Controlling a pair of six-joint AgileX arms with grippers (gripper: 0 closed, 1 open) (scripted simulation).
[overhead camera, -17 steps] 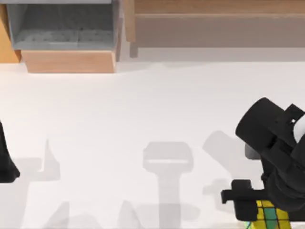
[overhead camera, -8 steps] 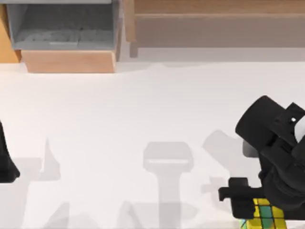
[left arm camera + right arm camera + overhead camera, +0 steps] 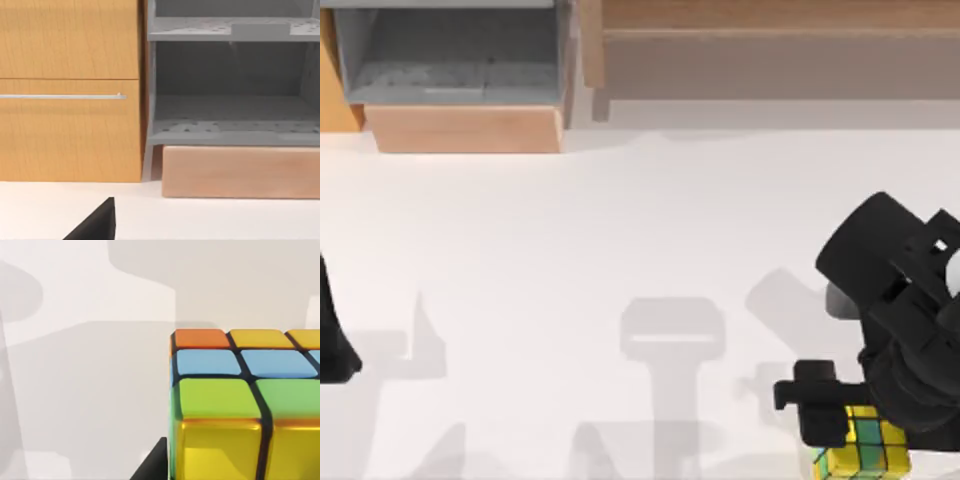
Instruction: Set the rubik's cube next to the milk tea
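Where the white table point(image 3: 620, 230) meets its near right corner, the right arm's black gripper point(image 3: 850, 440) hangs low over the rubik's cube point(image 3: 860, 452), which shows yellow and green squares split by dark lines from above. One dark finger point(image 3: 820, 410) stands against the cube's left side, and the rest of the gripper covers the cube's right side, so the jaws look closed around it, though the far finger is hidden under the arm. Whether the cube sits on the table or is lifted just off it I cannot tell. Seen from the right wrist, the cube point(image 3: 245, 405) looms close, with orange, yellow, blue and green squares on one face and glossy yellow ones on another, and a black edge of a finger point(image 3: 152, 465) beside its corner. Over at the left edge of the table, the left arm point(image 3: 332, 330) is parked. Along the back edge stand an orange wooden cabinet point(image 3: 70, 90) with a thin metal handle point(image 3: 62, 96), a grey shelf unit point(image 3: 232, 80) and a pale wooden block point(image 3: 240, 172) below it.
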